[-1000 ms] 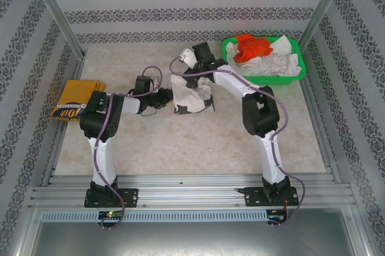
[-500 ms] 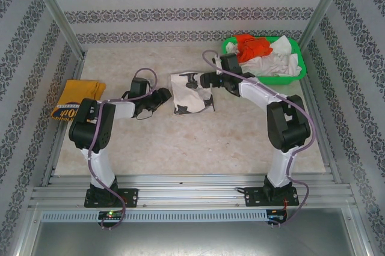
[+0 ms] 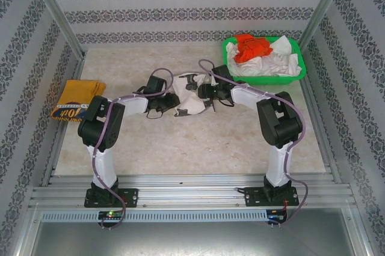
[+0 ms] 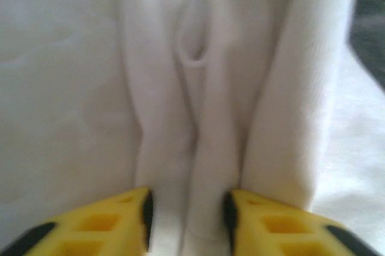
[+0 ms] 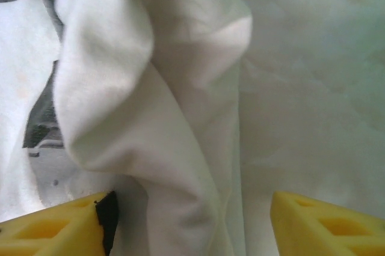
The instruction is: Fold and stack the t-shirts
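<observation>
The white shirt (image 3: 187, 101) with black print lies bunched at the middle of the table (image 3: 210, 145), between the 2 grippers. The left gripper (image 4: 186, 217) is closing on a raised fold at its left edge. The right gripper (image 5: 192, 214) stands apart, straddling a fold at the right edge, with 1 pad (image 5: 107, 215) touching cloth. The yellow shirt (image 3: 75, 98) lies folded far left. An orange shirt (image 3: 249, 47) sits in the basket (image 3: 301, 74).

"What's on the table (image 3: 198, 142) now?"

"I see a yellow shirt (image 3: 75, 100) lying at the left side. A white shirt (image 3: 187, 104) with black marks lies bunched up in the middle. A green basket (image 3: 264, 79) sits in the back right corner, apart from both shirts."
</observation>
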You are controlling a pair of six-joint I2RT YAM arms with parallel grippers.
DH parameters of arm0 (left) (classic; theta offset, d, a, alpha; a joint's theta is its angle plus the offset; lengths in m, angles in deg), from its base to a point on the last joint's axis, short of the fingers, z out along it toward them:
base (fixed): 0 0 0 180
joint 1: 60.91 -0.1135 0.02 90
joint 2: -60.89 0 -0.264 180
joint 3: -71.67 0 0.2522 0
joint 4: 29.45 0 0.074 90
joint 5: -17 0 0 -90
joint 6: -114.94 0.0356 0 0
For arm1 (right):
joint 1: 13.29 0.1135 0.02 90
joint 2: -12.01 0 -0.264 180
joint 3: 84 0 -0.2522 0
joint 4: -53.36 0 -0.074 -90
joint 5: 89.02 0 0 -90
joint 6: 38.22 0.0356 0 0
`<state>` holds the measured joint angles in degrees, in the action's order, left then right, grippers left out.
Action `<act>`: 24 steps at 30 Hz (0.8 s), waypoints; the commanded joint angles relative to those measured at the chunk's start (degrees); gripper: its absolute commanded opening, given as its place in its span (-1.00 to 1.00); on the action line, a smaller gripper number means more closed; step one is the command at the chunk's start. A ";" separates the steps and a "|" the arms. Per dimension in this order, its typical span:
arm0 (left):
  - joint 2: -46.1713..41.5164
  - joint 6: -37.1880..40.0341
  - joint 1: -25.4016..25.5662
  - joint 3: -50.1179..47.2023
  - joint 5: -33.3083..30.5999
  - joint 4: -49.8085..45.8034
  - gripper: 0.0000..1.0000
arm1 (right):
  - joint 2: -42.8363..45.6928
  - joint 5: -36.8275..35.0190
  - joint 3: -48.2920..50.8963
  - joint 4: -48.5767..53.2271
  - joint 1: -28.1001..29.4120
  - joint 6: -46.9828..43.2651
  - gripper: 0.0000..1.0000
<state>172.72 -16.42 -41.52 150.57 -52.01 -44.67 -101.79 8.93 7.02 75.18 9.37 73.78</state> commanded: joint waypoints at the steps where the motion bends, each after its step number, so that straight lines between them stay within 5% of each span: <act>1: -0.54 1.84 -0.31 -1.05 -4.42 -6.44 -0.50 | -0.95 0.88 1.02 -0.04 0.48 3.58 0.25; 6: -2.74 1.87 -0.81 -4.41 -5.08 -6.10 -0.54 | 0.24 1.41 2.40 -0.21 0.46 4.71 0.11; 11: -2.87 2.86 -1.03 -6.04 -1.81 -4.51 -0.86 | 0.81 5.11 3.86 1.34 0.65 6.83 0.00; 18: -5.65 3.22 -0.88 -12.05 2.16 -0.44 -0.83 | 6.60 6.51 13.04 -0.70 3.98 12.07 -0.07; 21: -9.77 3.74 -0.93 -15.32 0.54 -1.49 -0.81 | 10.43 4.99 15.96 -1.05 5.50 12.66 -0.04; 24: -14.38 5.60 -0.86 -16.63 -2.80 -5.73 -0.72 | 14.35 3.50 17.50 -2.13 5.53 12.39 0.25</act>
<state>161.59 -13.58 -41.95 135.19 -51.50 -44.18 -91.62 13.78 23.33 73.50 15.03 85.00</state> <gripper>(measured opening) 0.129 0.590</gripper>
